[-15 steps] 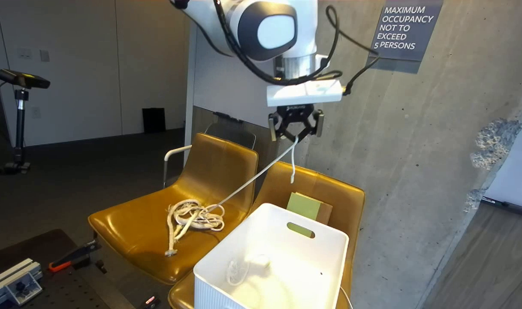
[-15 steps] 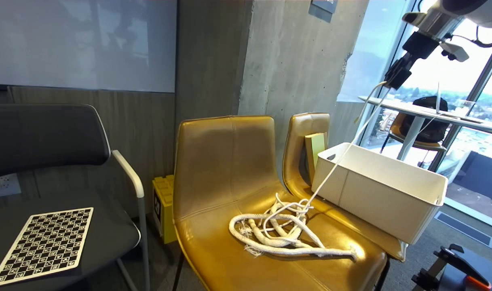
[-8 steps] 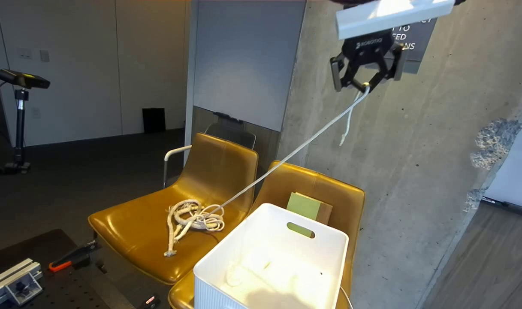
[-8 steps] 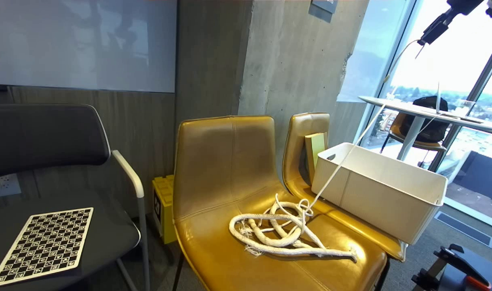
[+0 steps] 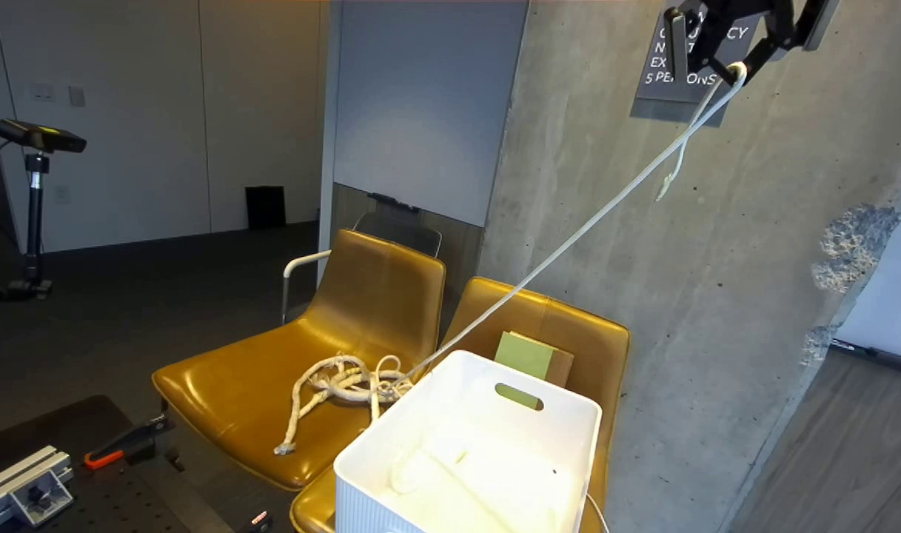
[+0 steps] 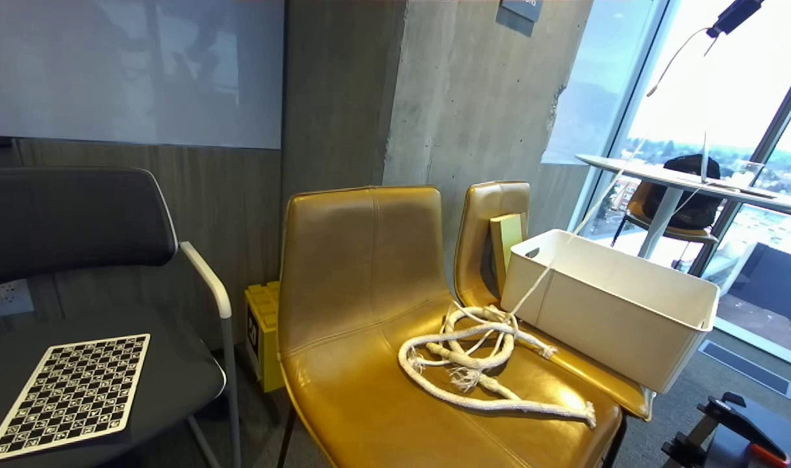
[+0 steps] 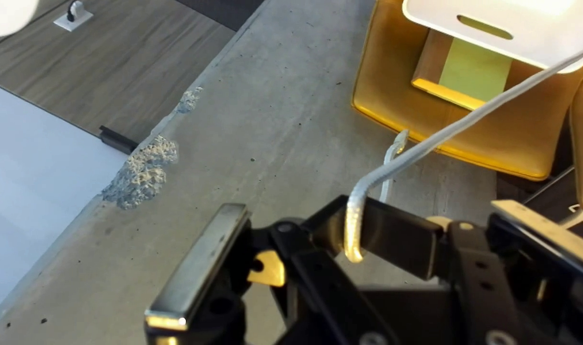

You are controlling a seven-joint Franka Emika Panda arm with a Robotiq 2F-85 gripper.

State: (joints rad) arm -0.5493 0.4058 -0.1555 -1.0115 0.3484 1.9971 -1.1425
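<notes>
My gripper (image 5: 739,78) is high up before the concrete wall, shut on a white rope (image 5: 568,240). In the wrist view the rope (image 7: 444,136) bends over the fingertips and a short loose end hangs beyond them. From the grip it runs in a straight slanting line down past the white bin (image 5: 365,503) to a tangled pile on the front tan chair (image 5: 228,370). In an exterior view thick frayed rope (image 6: 525,406) lies looped on that chair, partly beside the bin. Only the lower part of the gripper (image 6: 713,31) shows there, at the top right.
The bin stands on another tan chair (image 5: 591,326), where a green and brown book (image 5: 523,354) leans on the backrest. A dark chair (image 6: 64,214) bears a patterned board (image 6: 77,390). A yellow case (image 6: 265,351) and a white table (image 6: 668,170) stand farther off.
My gripper has risen and moved away from the chairs with the rope in it. More rope is drawn out. The pile has slid towards the bin and its loops have shifted.
</notes>
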